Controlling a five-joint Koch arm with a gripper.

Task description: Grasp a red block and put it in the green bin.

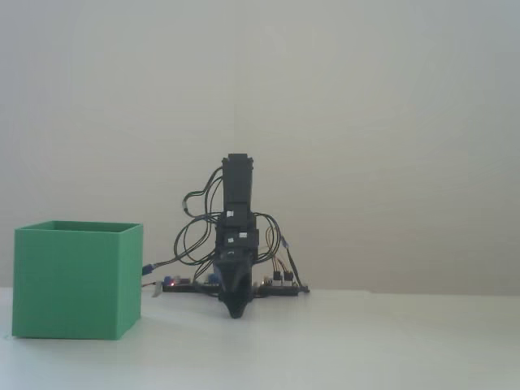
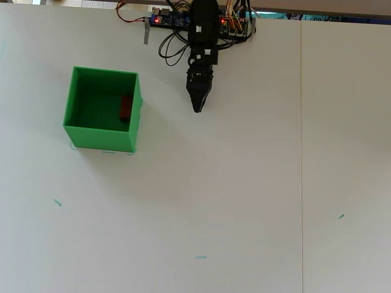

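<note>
Green bin [image 1: 77, 280] sits closest to the fixed camera, on the white table [image 2: 244, 195], well off to the left of the arm in both views. From overhead, the red block [image 2: 125, 108] already lies inside it, against the wall nearest the arm, its long axis running roughly parallel to that wall. So the block lies to the left of the gripper [image 2: 197, 108] in the overhead view, walled off from it by the bin. The gripper points down at the bare table in front of the arm's base, touching nothing I can see and carrying nothing. Its jaws come to a single dark tip in both views, so I cannot tell how far apart they stand. By my reckoning the task looks done.
</note>
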